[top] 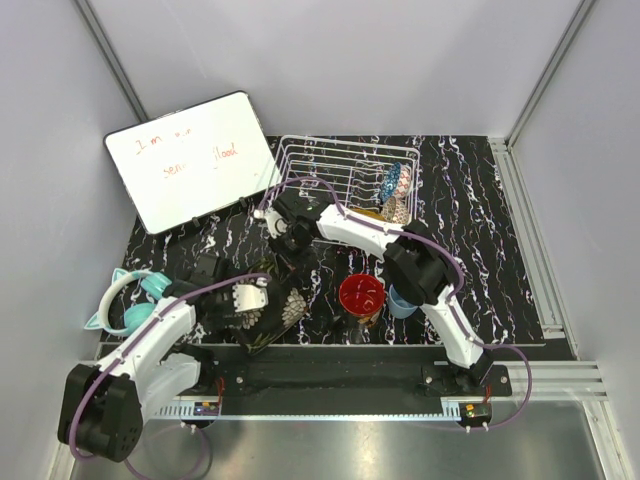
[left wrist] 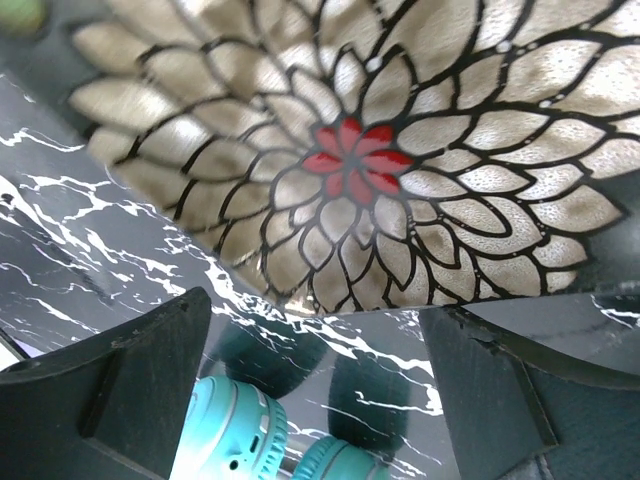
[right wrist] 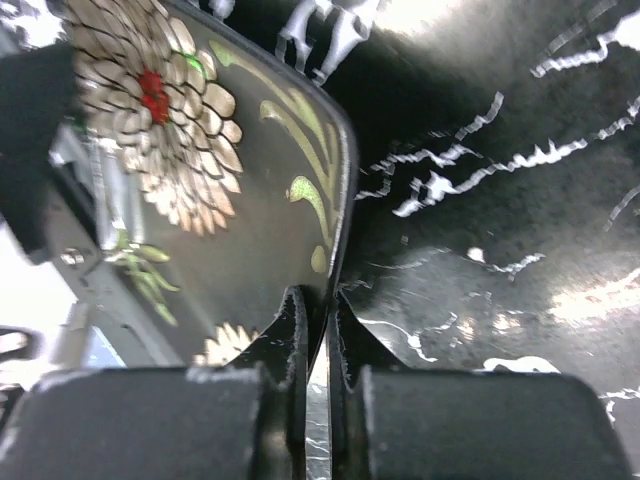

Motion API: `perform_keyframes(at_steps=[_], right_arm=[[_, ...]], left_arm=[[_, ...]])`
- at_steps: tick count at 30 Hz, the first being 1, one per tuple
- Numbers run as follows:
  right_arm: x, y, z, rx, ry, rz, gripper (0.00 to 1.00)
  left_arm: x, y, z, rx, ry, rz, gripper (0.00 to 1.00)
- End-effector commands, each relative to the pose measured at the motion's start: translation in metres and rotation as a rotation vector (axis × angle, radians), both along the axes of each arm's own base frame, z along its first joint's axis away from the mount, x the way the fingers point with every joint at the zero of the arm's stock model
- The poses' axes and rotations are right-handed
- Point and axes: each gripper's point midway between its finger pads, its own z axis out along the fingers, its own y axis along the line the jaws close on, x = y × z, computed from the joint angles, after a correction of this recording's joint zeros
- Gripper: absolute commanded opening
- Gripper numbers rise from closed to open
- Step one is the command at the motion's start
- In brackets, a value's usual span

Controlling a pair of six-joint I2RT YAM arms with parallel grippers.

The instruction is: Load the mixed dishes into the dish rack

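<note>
Two right fingers (right wrist: 290, 335) are pinching the rim of the floral dish (right wrist: 190, 170), tilting it at near left, likely for carrying; the left gripper (left wrist: 315, 320) is hanging open beside it, the dish rack (top: 340, 180) farther back.

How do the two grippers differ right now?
The right gripper is shut, pinching the rim of the floral dish; the left gripper stands wide open, clamping nothing. The right one reaches in from the dish rack side, the left from the headphones side. Both are at the same dish.
</note>
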Motion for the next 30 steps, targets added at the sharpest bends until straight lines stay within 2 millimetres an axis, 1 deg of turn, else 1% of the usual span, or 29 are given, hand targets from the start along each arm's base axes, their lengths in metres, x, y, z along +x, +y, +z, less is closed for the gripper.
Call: perform_keyframes(at_steps=[1, 3, 6, 9, 10, 11, 12, 13, 14, 15, 16, 17, 18, 20, 21, 26, 30], right_arm=[[-0.051, 0.053, 0.038, 0.216, 0.018, 0.206, 0.00], [-0.049, 0.054, 0.047, 0.228, 0.002, 0.207, 0.00], [-0.043, 0.055, 0.055, 0.228, -0.031, 0.195, 0.00], [-0.037, 0.052, 0.056, 0.199, -0.070, 0.180, 0.00], [-0.034, 0.050, 0.055, 0.188, -0.086, 0.173, 0.00], [-0.028, 0.046, 0.054, 0.162, -0.121, 0.154, 0.00], [-0.024, 0.045, 0.055, 0.153, -0.150, 0.154, 0.00], [-0.019, 0.042, 0.054, 0.140, -0.180, 0.154, 0.00], [-0.012, 0.037, 0.052, 0.114, -0.223, 0.147, 0.00], [-0.010, 0.034, 0.051, 0.101, -0.241, 0.145, 0.00], [-0.007, 0.032, 0.049, 0.087, -0.256, 0.142, 0.00], [-0.003, 0.027, 0.045, 0.059, -0.280, 0.139, 0.00], [-0.001, 0.025, 0.044, 0.049, -0.287, 0.141, 0.00], [0.002, 0.020, 0.043, 0.039, -0.296, 0.134, 0.00], [0.004, 0.019, 0.045, 0.042, -0.300, 0.128, 0.00], [0.017, 0.012, 0.059, 0.039, -0.359, 0.105, 0.00], [0.030, 0.004, 0.069, 0.038, -0.393, 0.073, 0.00]], left_arm=[[0.020, -0.048, -0.001, -0.232, -0.059, -0.028, 0.90], [0.022, -0.048, 0.002, -0.238, -0.070, -0.020, 0.90], [0.030, -0.049, 0.011, -0.251, -0.106, 0.011, 0.90], [0.046, -0.050, 0.031, -0.279, -0.168, 0.070, 0.91], [0.057, -0.052, 0.048, -0.310, -0.204, 0.106, 0.91], [0.060, -0.050, 0.057, -0.319, -0.215, 0.132, 0.91], [0.072, -0.052, 0.080, -0.346, -0.269, 0.147, 0.91], [0.076, -0.052, 0.092, -0.375, -0.289, 0.174, 0.91], [0.079, -0.049, 0.102, -0.389, -0.299, 0.203, 0.92], [0.086, -0.051, 0.124, -0.420, -0.339, 0.207, 0.92], [0.088, -0.051, 0.136, -0.442, -0.357, 0.223, 0.92], [0.087, -0.049, 0.143, -0.451, -0.360, 0.241, 0.92], [0.091, -0.051, 0.161, -0.482, -0.389, 0.245, 0.92], [0.091, -0.046, 0.174, -0.492, -0.405, 0.268, 0.93], [0.093, -0.045, 0.186, -0.501, -0.428, 0.273, 0.93], [0.096, -0.030, 0.206, -0.502, -0.501, 0.324, 0.93], [0.103, -0.022, 0.214, -0.515, -0.549, 0.387, 0.93]])
